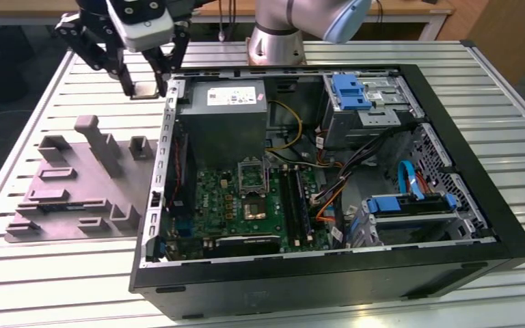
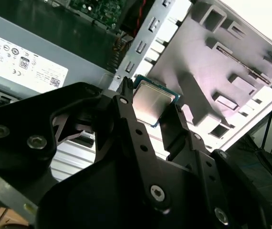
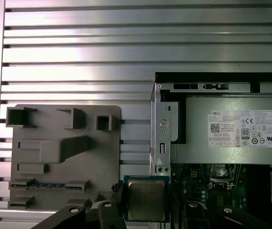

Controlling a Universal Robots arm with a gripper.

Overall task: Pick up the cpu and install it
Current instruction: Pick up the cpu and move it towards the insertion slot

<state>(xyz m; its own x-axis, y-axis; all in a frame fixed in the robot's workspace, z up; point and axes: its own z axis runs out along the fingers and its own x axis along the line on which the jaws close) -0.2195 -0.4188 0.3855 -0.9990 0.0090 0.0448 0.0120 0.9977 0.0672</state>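
Robot lab (prob.), alu slat table, open PC

An open black computer case lies on the slatted metal worktop, with a grey power supply and blue drive brackets inside. A grey moulded fixture sits just beside the case, on the exterior view's left.
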